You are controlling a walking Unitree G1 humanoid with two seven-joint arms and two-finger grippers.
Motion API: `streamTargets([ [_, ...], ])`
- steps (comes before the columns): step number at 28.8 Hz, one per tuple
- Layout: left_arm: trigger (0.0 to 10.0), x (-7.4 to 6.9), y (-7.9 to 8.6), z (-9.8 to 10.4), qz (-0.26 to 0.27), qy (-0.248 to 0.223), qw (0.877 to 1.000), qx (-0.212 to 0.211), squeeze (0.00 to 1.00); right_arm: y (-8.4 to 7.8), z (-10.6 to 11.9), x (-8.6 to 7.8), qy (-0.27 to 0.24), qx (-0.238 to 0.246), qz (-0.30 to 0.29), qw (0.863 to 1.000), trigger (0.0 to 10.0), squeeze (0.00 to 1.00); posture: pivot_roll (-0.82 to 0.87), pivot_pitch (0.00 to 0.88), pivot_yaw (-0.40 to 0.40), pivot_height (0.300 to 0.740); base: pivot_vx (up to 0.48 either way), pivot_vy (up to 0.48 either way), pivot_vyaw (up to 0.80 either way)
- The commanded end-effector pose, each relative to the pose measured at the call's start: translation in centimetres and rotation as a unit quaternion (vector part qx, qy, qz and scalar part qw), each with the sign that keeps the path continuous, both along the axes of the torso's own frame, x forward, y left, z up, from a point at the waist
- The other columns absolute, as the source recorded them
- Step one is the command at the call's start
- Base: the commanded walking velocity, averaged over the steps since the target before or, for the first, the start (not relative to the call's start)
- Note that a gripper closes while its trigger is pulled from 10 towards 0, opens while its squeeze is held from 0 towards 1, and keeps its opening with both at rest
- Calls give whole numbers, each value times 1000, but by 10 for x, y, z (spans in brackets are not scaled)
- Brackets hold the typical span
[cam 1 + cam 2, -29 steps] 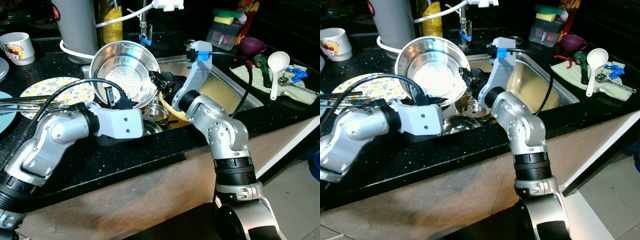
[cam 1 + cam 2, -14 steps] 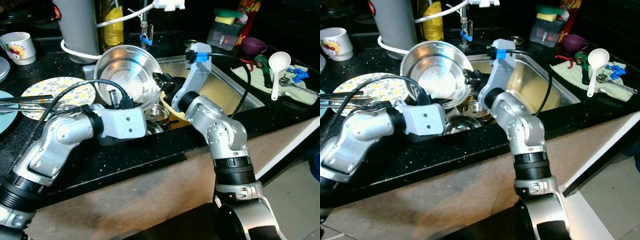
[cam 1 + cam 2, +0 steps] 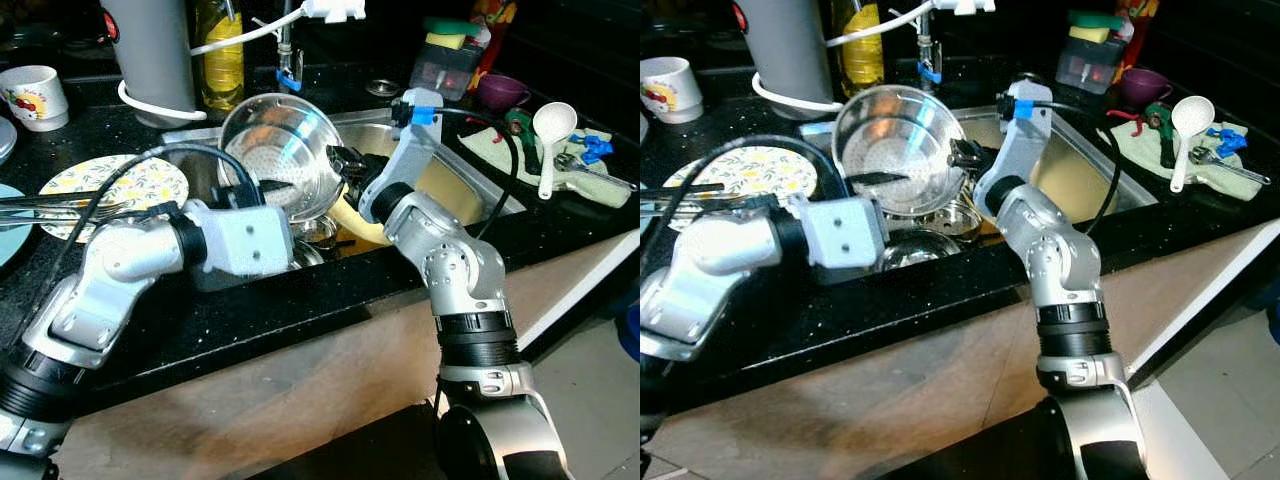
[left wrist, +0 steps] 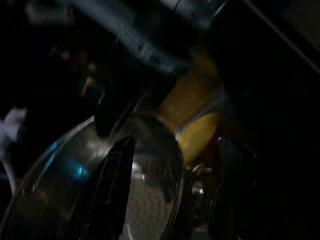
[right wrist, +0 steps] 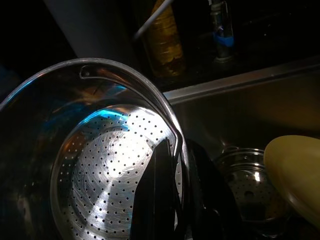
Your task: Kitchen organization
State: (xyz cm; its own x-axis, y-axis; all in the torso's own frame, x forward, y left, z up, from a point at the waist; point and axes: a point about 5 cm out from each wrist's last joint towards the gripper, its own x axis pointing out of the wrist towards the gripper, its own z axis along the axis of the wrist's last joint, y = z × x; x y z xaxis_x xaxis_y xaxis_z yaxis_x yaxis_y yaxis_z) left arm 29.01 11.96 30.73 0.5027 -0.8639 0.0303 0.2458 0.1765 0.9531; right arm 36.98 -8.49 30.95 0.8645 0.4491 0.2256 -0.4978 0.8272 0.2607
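A perforated steel colander (image 3: 285, 150) hangs tilted on its side above the left end of the sink (image 3: 455, 175). My right gripper (image 5: 177, 146) is shut on its rim, one finger inside the bowl and one outside, on the colander's right side (image 3: 962, 153). My left gripper (image 4: 175, 144) stands open at the colander's lower left. One of its fingers (image 3: 875, 180) reaches inside the bowl and the other stays outside the wall. Under the colander lie small steel bowls (image 3: 910, 245) and a yellow dish (image 3: 355, 220).
On the black counter to the left are a flowered plate (image 3: 110, 185), cutlery (image 3: 50, 205) and a white mug (image 3: 35, 95). A grey canister (image 3: 150, 50), yellow bottle (image 3: 220, 50) and tap (image 3: 290, 55) stand behind. At the right are a white ladle (image 3: 555, 125), purple cup (image 3: 503, 90) and sponge box (image 3: 445, 60).
The colander has moved to the right, over the sink, held by my right gripper. My left arm has followed it, with one finger now inside the bowl.
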Motion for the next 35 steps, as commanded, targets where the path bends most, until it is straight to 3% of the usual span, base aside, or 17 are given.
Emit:
streamTargets([
  [1, 10000, -7, -8, 4, -29, -16, 999, -2, 0, -6, -2, 2, -1, -12, -19, 1000, 0, 0, 5, 163, -40, 740, 0, 0, 0],
  [2, 10000, -14, -17, 19, -58, -42, 996, -47, 0, -11, -10, 6, 15, -35, -47, 998, 0, 0, 6, 162, -40, 740, 0, 0, 0],
  [3, 10000, -14, -17, 19, -58, -42, 996, -47, 0, -11, -10, 6, 15, -35, -47, 998, 0, 0, 6, 162, -40, 740, 0, 0, 0],
  [6, 10000, -15, -20, 36, -61, -49, 990, -118, 0, -23, -21, 15, 26, -62, -99, 993, 0, 0, 5, 163, -39, 740, 0, 0, 0],
  [12, 10000, -3, -9, 42, -9, -47, 987, -152, 0, -32, -25, 20, 23, -60, -134, 989, 0, 0, 3, 164, -37, 740, 0, 0, 0],
  [13, 10000, 9, 2, 42, 53, -13, 981, -185, 0, -36, -25, 22, 14, -59, -147, 987, 0, 0, 5, 164, -39, 740, 0, 0, 0],
  [14, 10000, 22, 16, 37, 126, 32, 966, -223, 0, -35, -26, 24, -9, -68, -141, 988, 1059, 0, 5, 164, -39, 740, 0, 0, 0],
  [15, 10000, 22, 16, 37, 126, 32, 966, -223, 0, -35, -26, 24, -9, -68, -141, 988, 1059, 0, 5, 164, -39, 740, 0, 0, 0],
  [16, 10000, 39, 33, 9, 217, 151, 932, -248, 0, -30, -32, 28, -29, -89, -120, 988, 10000, 0, 5, 169, -38, 740, 0, 0, 0],
  [18, 10000, 41, 35, -16, 257, 238, 906, -237, 0, -25, -36, 32, -38, -111, -108, 987, 10000, 0, 7, 170, -38, 740, 0, 0, 0],
  [21, 10000, 38, 38, -39, 296, 304, 879, -217, 0, -20, -37, 36, -48, -140, -98, 984, 10000, 0, 8, 172, -39, 740, 0, 0, 0],
  [27, 10000, 35, 40, -46, 302, 336, 865, -217, 0, -15, -32, 42, -65, -171, -94, 979, 10000, 0, 15, 172, -44, 740, 0, 0, 0],
  [30, 10000, 32, 39, -41, 301, 335, 868, -210, 0, -5, -29, 44, -91, -214, -78, 969, 10000, 0, 19, 176, -49, 740, 0, 0, 0],
  [32, 10000, 28, 40, -38, 314, 336, 863, -208, 0, 5, -35, 45, -109, -292, -56, 949, 10000, 0, 27, 183, -57, 740, 0, 0, 0],
  [35, 10000, 27, 41, -33, 322, 329, 863, -211, 0, 8, -41, 47, -101, -347, -35, 932, 10000, 0, 31, 189, -61, 740, 0, 0, 0],
])
